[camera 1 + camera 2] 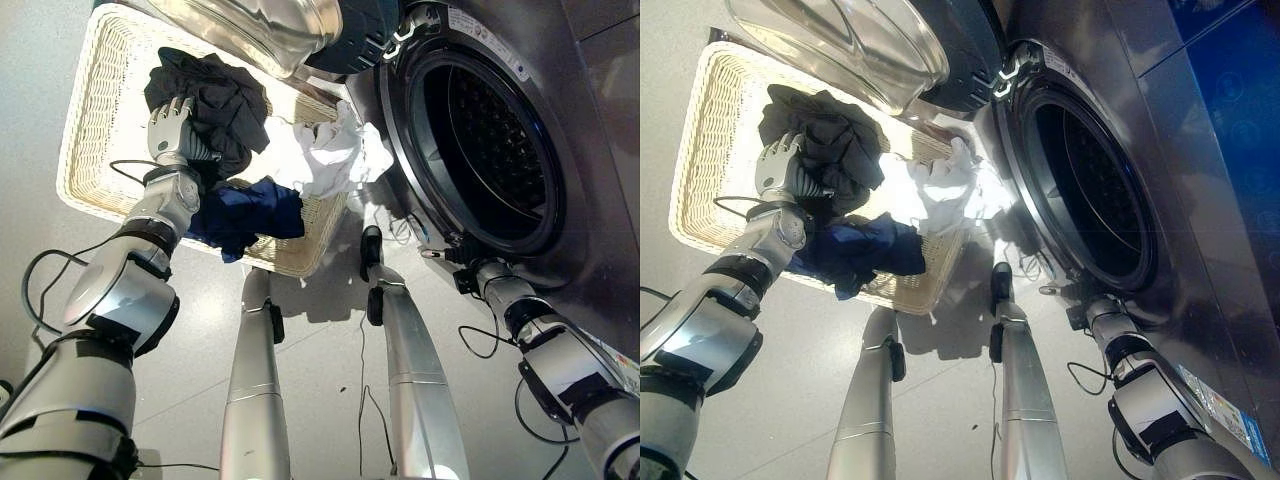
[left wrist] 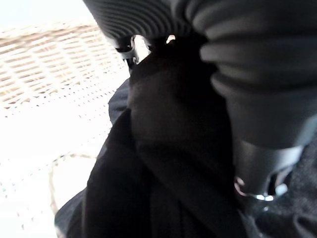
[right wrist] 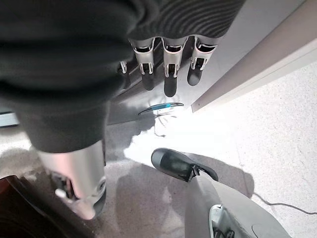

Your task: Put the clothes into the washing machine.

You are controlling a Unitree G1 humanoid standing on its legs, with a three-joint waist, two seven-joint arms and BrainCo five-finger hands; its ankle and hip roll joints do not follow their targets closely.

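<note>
— Where were the clothes?

— All in the wicker basket (image 1: 85,120) on the floor beside the washing machine (image 1: 600,170). A black garment (image 1: 215,105) was heaped toward the basket's far edge, a navy garment (image 1: 250,215) draped over its near rim, and a white garment (image 1: 335,150) was bunched at the corner nearest the machine's drum opening (image 1: 485,140).

— And the left hand?

— The left hand (image 1: 172,128) lay on the black garment, its fingers resting on the cloth. Its own wrist view showed dark fabric (image 2: 163,163) close against the hand, but I could not tell whether the fingers were closed round it.

— The right hand?

— The right hand (image 3: 166,67) hung low by the machine's front, below the open porthole, its fingers straight and holding nothing. The glass door (image 1: 265,30) stood swung open above the basket.
</note>
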